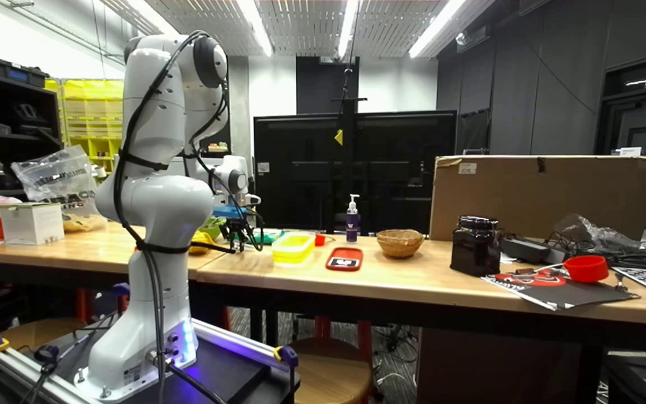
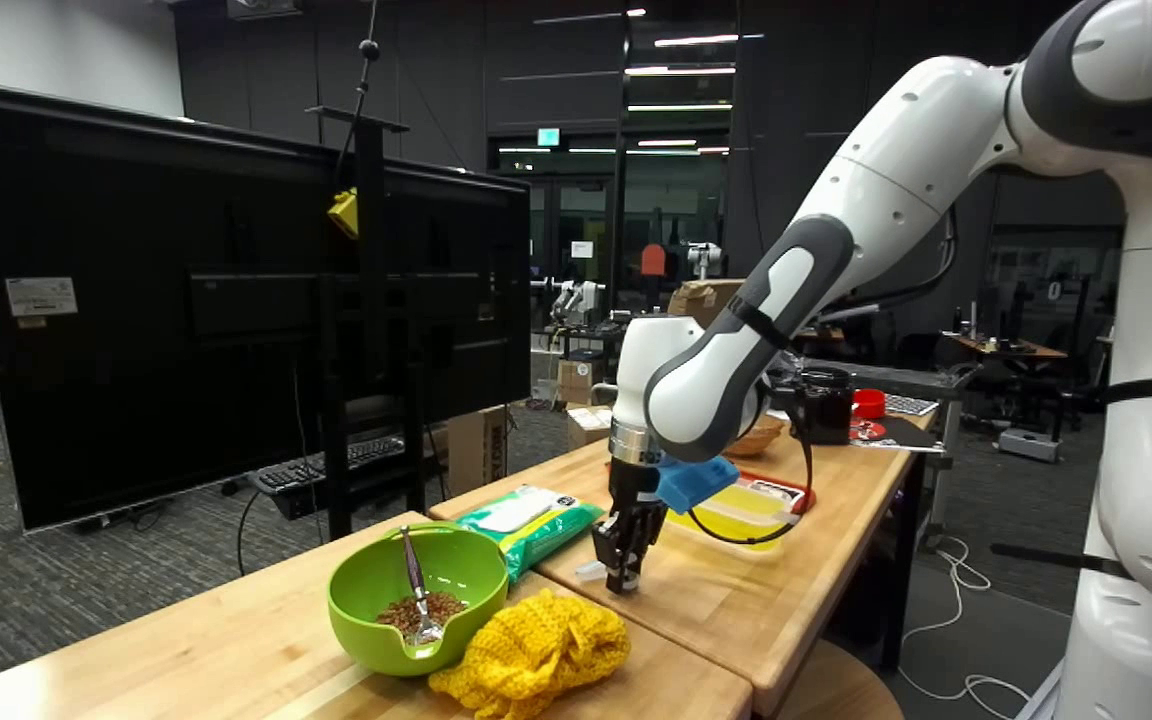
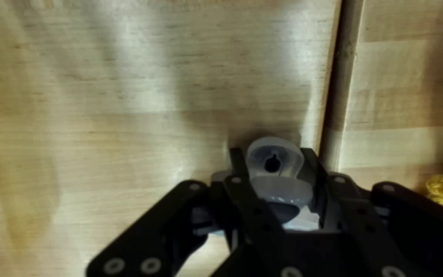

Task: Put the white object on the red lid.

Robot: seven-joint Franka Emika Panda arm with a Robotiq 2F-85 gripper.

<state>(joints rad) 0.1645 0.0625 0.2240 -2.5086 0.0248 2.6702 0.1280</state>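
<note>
The white object (image 3: pixel 281 189) is a small pale piece with a rounded cup-like end and a dark hole, seen in the wrist view. My gripper (image 3: pixel 273 153) has its fingers on both sides of it, touching it, at table level. In an exterior view the gripper (image 2: pixel 622 578) points down at the wooden table, with a pale bit of the object (image 2: pixel 591 571) showing beside the fingertips. The gripper (image 1: pixel 237 246) largely hides the object in an exterior view. The red lid (image 1: pixel 336 265), with a black and white patch, lies flat on the table; it shows partly behind the arm's cable (image 2: pixel 802 500).
A yellow container (image 1: pixel 293 247) stands between gripper and lid. A green bowl (image 2: pixel 361 620), yellow knit cloth (image 2: pixel 536 650) and green packet (image 2: pixel 546 530) are near the gripper. A wicker bowl (image 1: pixel 400 242), pump bottle (image 1: pixel 351 224) and dark jar (image 1: pixel 475 247) stand farther along. A seam (image 3: pixel 333 84) crosses the table.
</note>
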